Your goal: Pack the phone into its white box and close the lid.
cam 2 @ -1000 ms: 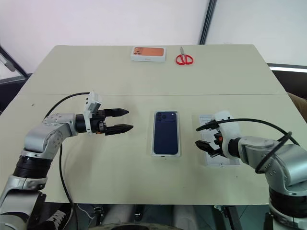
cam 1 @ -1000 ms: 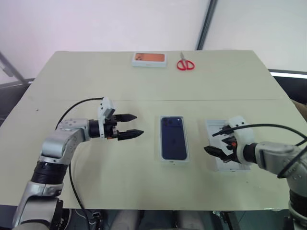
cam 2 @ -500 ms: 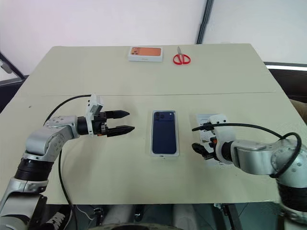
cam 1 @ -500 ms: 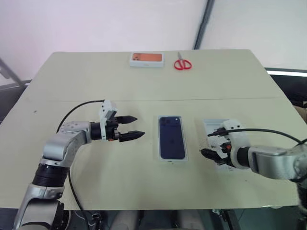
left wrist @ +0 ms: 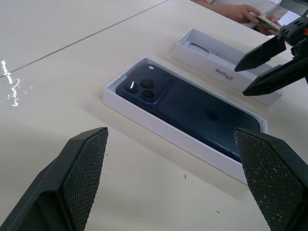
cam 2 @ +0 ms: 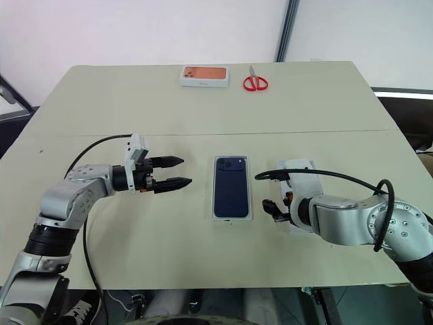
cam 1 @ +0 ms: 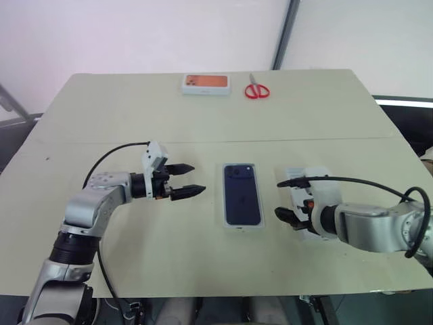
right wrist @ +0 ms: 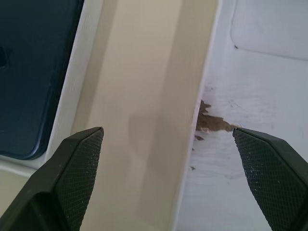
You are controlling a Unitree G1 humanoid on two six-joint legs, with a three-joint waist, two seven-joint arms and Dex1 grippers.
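The near end of the lid is hidden by the right gripper. In the left wrist view, a person's hand is cut off at twelve o'clock.

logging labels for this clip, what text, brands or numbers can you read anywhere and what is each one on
"iPhone", in grey letters on the outer side wall of the lid, which lies open side up beside the white box holding the phone.
The white box with an orange picture at the table's far edge: any print is too small to read.
The red scissors: no readable marking.
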